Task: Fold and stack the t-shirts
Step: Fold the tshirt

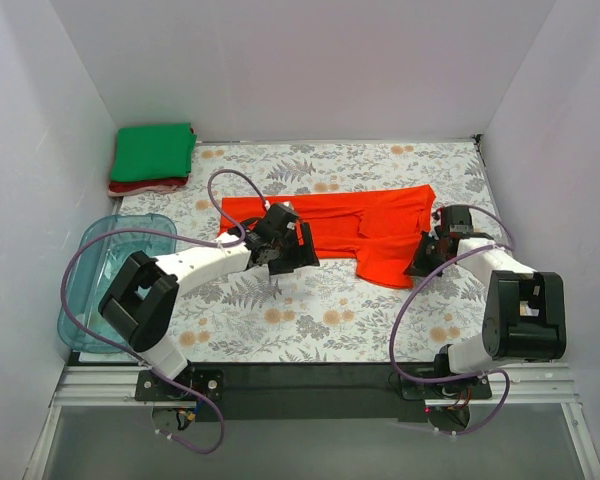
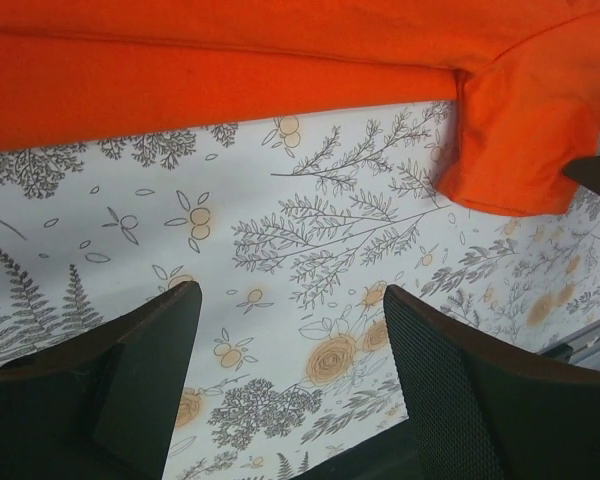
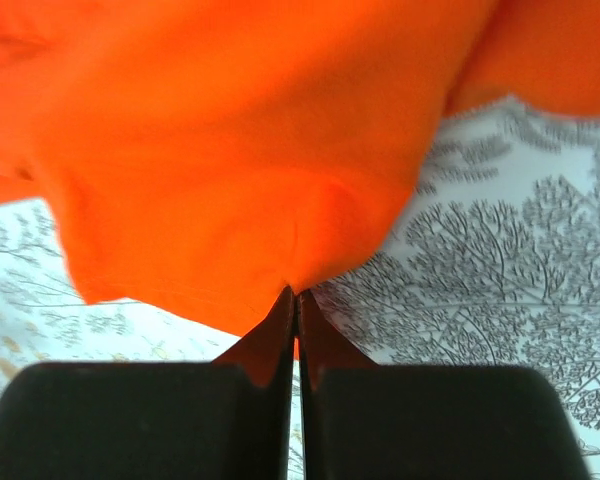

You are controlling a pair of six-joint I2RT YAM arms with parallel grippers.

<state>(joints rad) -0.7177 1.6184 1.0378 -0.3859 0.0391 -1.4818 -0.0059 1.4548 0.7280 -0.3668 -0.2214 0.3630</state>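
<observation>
At wrist, right gripper (image 3: 296,293) — nipping orange t-shirt (image 3: 230,150)

The orange-red t-shirt (image 1: 350,225) is one plain bright colour all over (no print shows on it). The green t-shirt (image 1: 153,152) is a plain strong green, and the dark red t-shirt (image 1: 145,186) a deep plain red. The counter (image 1: 330,310) is white, patterned with grey ferns and branches and pale orange blossoms. The tub (image 1: 85,290) is clear blue. The left arm (image 1: 195,262) and right arm (image 1: 500,262) are white and black, their cables (image 1: 392,340) lilac. The left hand (image 2: 290,300) and right hand (image 3: 296,295) are black.
</observation>
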